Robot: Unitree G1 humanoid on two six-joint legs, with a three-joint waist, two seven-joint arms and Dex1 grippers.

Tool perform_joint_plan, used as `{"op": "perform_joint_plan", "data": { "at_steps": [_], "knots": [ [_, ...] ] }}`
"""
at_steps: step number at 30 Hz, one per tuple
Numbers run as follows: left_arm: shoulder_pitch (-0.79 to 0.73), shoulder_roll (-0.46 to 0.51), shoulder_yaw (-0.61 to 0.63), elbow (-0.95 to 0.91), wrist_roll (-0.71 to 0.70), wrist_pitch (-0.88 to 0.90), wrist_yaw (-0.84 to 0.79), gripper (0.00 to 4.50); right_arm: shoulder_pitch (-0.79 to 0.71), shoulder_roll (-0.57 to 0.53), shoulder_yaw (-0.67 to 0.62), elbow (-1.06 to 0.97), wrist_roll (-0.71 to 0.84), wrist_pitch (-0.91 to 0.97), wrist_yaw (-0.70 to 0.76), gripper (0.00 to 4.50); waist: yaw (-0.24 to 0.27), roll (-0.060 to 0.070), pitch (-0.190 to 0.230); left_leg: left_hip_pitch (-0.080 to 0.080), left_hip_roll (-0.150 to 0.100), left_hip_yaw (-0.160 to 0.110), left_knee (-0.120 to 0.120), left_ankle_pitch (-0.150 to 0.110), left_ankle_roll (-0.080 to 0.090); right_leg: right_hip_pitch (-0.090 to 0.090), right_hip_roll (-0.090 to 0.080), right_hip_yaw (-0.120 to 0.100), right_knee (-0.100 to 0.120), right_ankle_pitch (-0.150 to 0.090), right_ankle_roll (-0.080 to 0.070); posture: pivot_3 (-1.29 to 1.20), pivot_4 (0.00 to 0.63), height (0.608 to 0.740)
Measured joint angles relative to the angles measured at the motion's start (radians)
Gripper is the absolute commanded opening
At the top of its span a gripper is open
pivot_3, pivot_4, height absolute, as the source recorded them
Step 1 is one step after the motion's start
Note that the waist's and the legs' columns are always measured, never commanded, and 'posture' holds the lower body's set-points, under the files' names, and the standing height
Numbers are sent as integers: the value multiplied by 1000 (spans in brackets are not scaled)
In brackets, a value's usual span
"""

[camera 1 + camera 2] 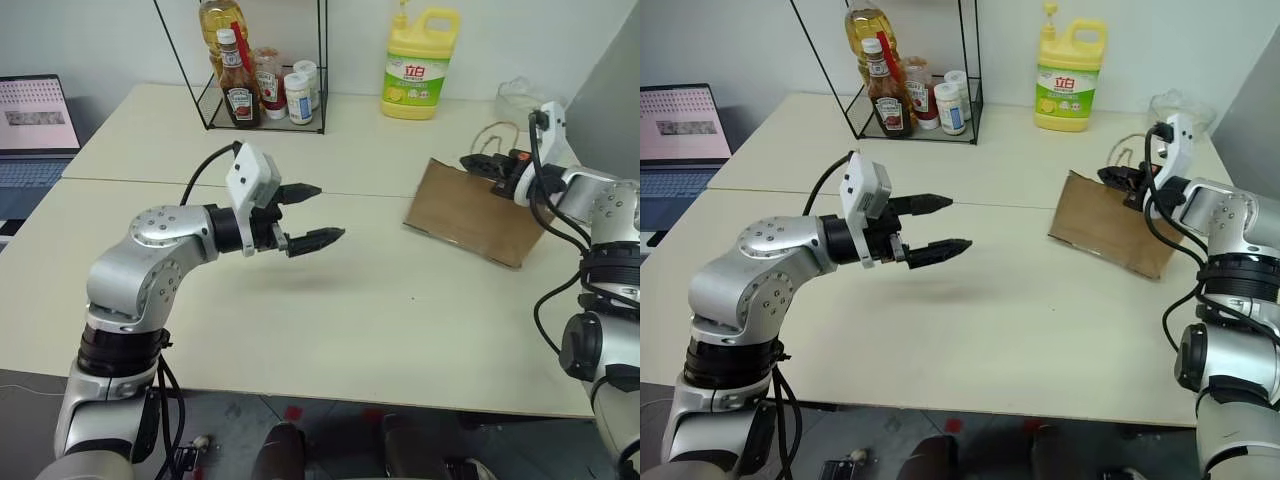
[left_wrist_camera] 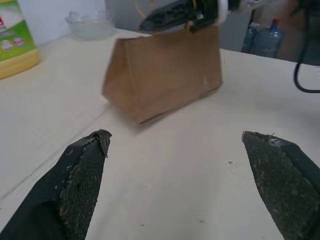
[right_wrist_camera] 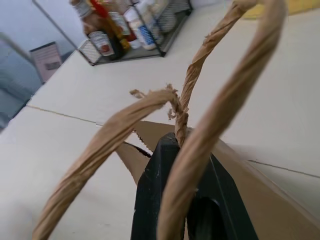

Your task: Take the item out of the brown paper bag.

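A tall yellow plastic detergent jug stands on the pale tabletop. A black wire rack holds a glass ketchup bottle and small white jars. An open laptop sits alongside. A clear glass bowl rests near the jug.

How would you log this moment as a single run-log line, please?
right gripper: shut on brown paper bag top edge, by its handles | left gripper: open, empty, above table | item: unseen
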Motion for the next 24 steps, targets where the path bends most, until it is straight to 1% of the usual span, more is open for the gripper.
{"op": "perform_joint_plan", "data": {
  "at_steps": [2, 5, 8, 10, 13, 16, 18, 24],
  "knots": [
    [22, 17, 20, -40, -26, 28, 14, 4500, -7, 29, 23, -22, 8, 0, 18, 44, -3, 0, 0, 0, 0, 0, 0, 0, 0, 0, 0, 0, 1, 0, 0, 0, 150, 740],
    [75, 33, 83, -119, -77, 84, 67, 4500, -29, 87, 78, -28, 10, -5, 52, 44, -5, 0, 0, 1, 0, 0, 1, 0, 0, -1, 0, 0, 4, 0, 0, 0, 150, 740],
    [130, 32, 152, -196, -125, 145, 154, 4500, -78, 181, 156, 13, -1, -53, 94, 44, -11, 1, 1, 1, 0, -1, 2, 0, 0, -2, 0, 0, 8, 0, 0, 0, 150, 740],
    [154, 32, 189, -227, -140, 166, 198, 4500, -106, 221, 186, 51, -8, -91, 111, 44, -11, 1, 1, 1, 0, -1, 4, 0, 0, -2, 0, 0, 11, 0, 0, 0, 150, 740],
    [232, 34, 295, -288, -178, 210, 288, 4500, -176, 306, 239, 203, -62, -211, 145, 44, -11, 1, 1, 2, 0, -1, 4, 0, 1, -1, 0, -1, 12, 0, 0, 0, 150, 740],
    [297, 41, 357, -341, -210, 237, 341, 4500, -225, 367, 263, 352, -117, -321, 150, 44, -8, 1, 1, 2, 0, -2, 5, 0, 1, -1, 0, -1, 13, 0, 0, 0, 150, 740],
    [336, 52, 392, -373, -234, 250, 371, 4500, -267, 391, 265, 454, -151, -389, 149, 44, -5, 1, 1, 2, 0, -3, 5, 1, 1, -2, 0, -1, 13, 0, 0, 0, 150, 740],
    [387, 82, 461, -413, -288, 265, 421, 4500, -333, 434, 255, 607, -199, -493, 147, 44, -5, 1, 1, 3, 0, -2, 4, 1, 1, -1, 1, -1, 13, 0, 0, 0, 150, 740]
  ]
}}
